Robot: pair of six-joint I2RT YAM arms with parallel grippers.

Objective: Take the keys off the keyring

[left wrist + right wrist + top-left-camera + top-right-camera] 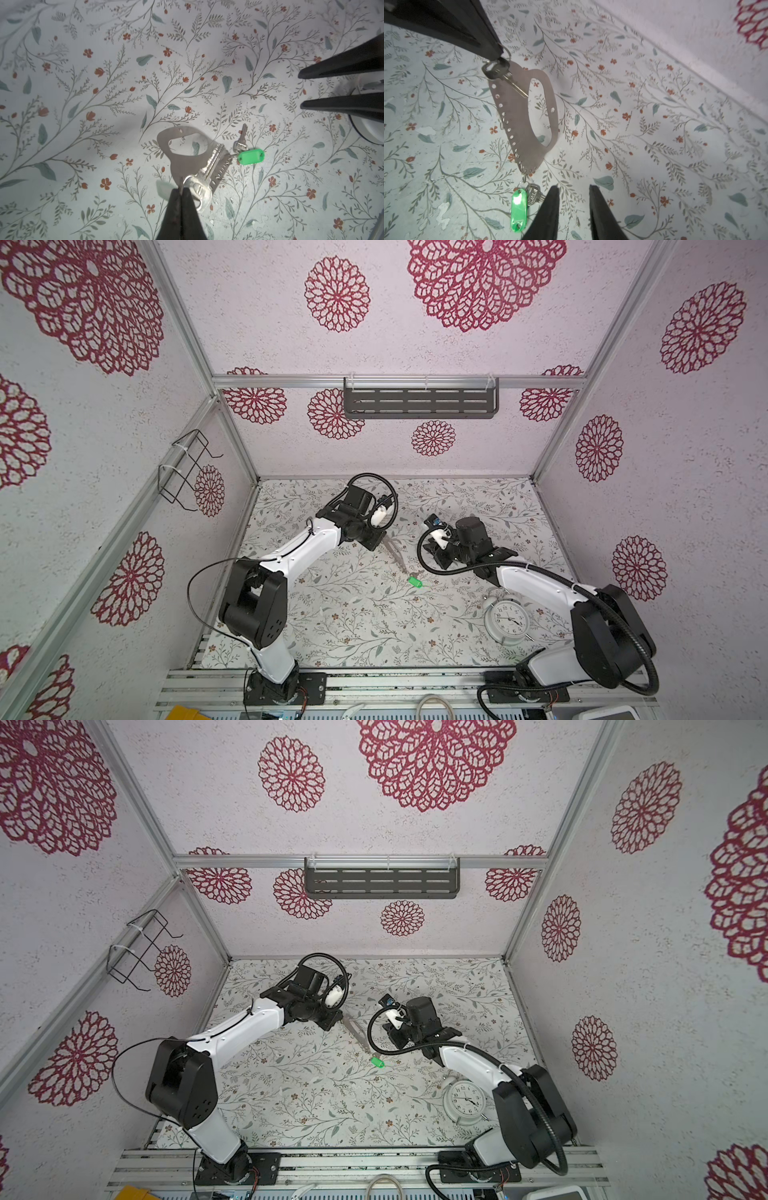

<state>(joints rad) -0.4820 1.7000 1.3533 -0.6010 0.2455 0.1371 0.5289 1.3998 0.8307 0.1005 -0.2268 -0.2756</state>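
Left end effector (pixel 180 188) clamps the keyring (pixel 178 164) edge; right end effector (pixel 573 187) hangs parted, empty, beside green-tagged key (pixel 534 196).

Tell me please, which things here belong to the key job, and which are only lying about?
Job:
- keyring
- green-tag key
- second key
- left gripper, shut on the keyring's end
- right gripper, open beside the green-tag key

Lying about:
- clock
- shelf
- wire rack
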